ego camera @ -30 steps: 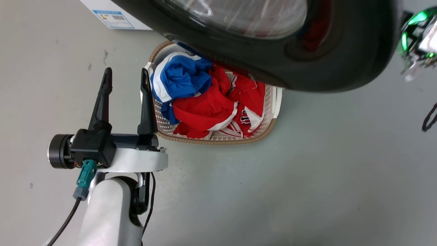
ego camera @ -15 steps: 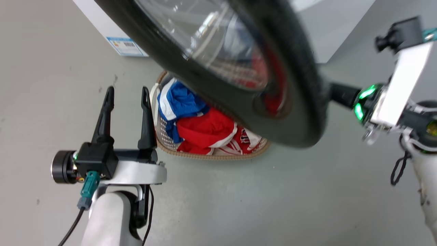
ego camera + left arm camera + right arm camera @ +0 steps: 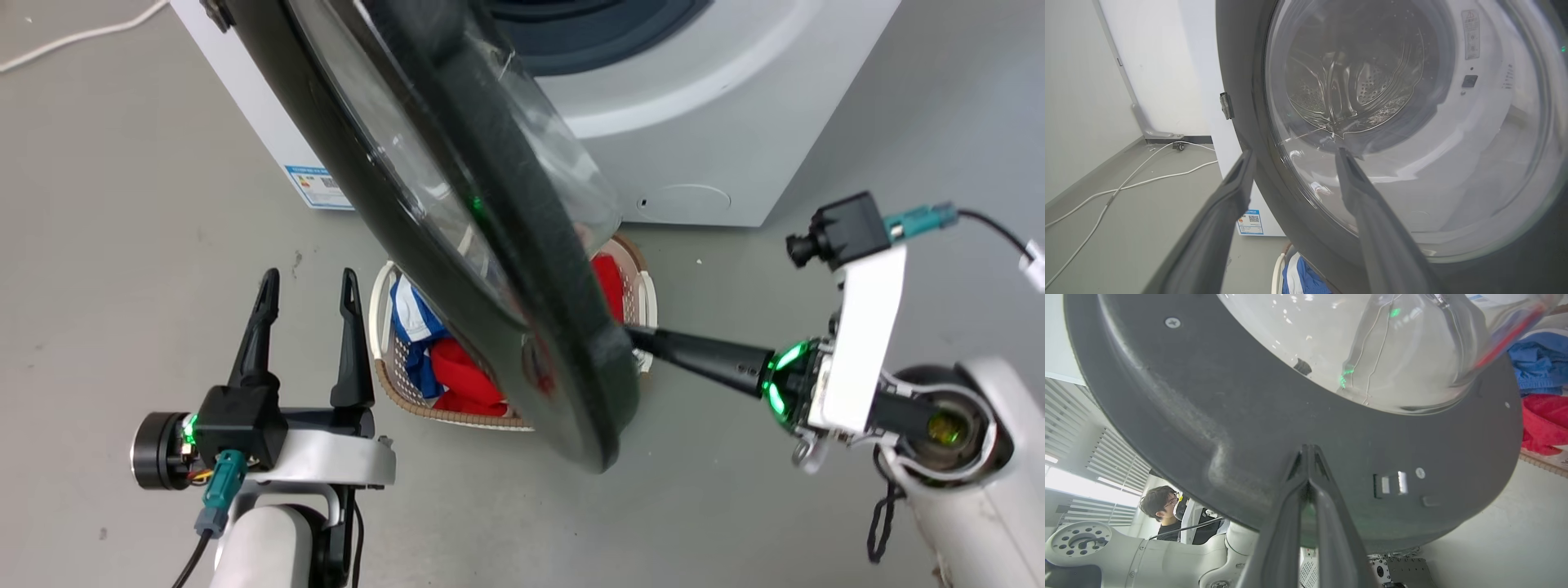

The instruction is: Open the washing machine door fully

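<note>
**Door swung out, right fingers at its rim**

The washing machine door stands swung well out from the front of the washing machine, over the laundry basket. Right gripper: fingers pressed together, gripping nothing, tips at the door's black inner rim, apparently touching it. Left gripper: fingers spread apart, empty, in front of the machine's left corner.

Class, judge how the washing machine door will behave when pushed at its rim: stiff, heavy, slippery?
Probably stiff: the door has a thick black rim and should swing on its hinge rather than bend. Likely heavy, given its bulging glass. The shut right hand only presses its tips on flat plastic, so may slide.
</note>
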Robot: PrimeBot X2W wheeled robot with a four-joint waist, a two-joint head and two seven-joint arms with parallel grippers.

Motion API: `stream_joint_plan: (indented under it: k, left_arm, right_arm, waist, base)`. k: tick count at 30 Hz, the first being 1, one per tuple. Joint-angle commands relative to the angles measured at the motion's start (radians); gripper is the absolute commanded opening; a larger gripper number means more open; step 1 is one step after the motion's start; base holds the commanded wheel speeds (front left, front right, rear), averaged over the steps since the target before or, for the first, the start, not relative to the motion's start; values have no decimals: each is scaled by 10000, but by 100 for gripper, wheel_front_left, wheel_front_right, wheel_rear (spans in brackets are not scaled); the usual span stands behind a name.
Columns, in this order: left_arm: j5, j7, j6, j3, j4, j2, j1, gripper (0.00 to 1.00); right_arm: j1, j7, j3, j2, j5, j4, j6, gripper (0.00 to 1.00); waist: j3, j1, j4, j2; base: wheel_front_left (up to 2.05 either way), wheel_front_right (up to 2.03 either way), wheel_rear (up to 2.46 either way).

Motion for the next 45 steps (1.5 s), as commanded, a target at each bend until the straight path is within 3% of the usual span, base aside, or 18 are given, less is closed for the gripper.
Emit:
stream_joint_plan:
  k: [1, 8, 16, 24, 30, 32, 34, 35, 36, 37, 45]
  left_arm:
    - [-23, -24, 4, -4, 21, -3, 117, 100]
    - [-44, -24, 44, 14, 50, -5, 413, 100]
    - [-22, -24, 7, 13, 95, -3, 602, 100]
    - [33, -24, 11, 114, 162, -3, 838, 100]
    - [-14, -24, 25, 127, 230, -5, 1080, 100]
    - [-38, -24, 17, 99, 257, -2, 1141, 100]
    - [-50, -24, 21, 78, 264, -3, 1198, 100]
    - [-50, -24, 21, 78, 264, -3, 1198, 100]
    - [-54, -24, 26, 67, 266, -3, 1238, 100]
    - [-49, -24, 30, 72, 272, -3, 1289, 100]
    - [-16, -24, 13, 155, 240, -3, 1552, 100]
  right_arm:
    - [267, -21, 113, 106, -28, -176, 29, 0]
    - [1265, -113, 644, 370, -105, -749, 27, 0]
    - [1938, -382, 962, 756, -85, -540, 27, 0]
    - [2397, -902, 784, 970, -121, -333, 27, 0]
    - [2848, -1920, 189, 1123, -267, -591, 27, 0]
    - [3040, -2383, -78, 1177, -318, -722, 27, 13]
    - [3215, -2934, -433, 1223, -393, -862, 27, 44]
    - [3215, -2934, -433, 1223, -393, -862, 27, 44]
    - [3312, -3214, -603, 1240, -446, -928, 27, 84]
    - [3405, -3564, -812, 1245, -566, -1033, 27, 100]
    - [4045, -6740, -2244, 1297, -1774, -1638, 27, 100]
  waist:
    - [-112, 1, 39, 0]
    - [-495, 1, 27, 0]
    - [-731, 1, 51, 0]
    - [-1117, 1, -64, 0]
    - [-1495, 1, -185, 0]
    - [-1618, 1, -186, 0]
    - [-1741, 1, -190, 0]
    - [-1741, 1, -190, 0]
    - [-1803, 1, -188, 0]
    - [-1861, 1, -187, 0]
    - [-2183, 1, -176, 0]
  base:
    - [0, 0, 0]
    - [0, 0, 0]
    - [0, 0, 0]
    - [0, 0, 0]
    - [0, 0, 0]
    - [0, 0, 0]
    - [0, 0, 0]
    - [0, 0, 0]
    - [0, 0, 0]
    - [0, 0, 0]
    - [0, 0, 0]
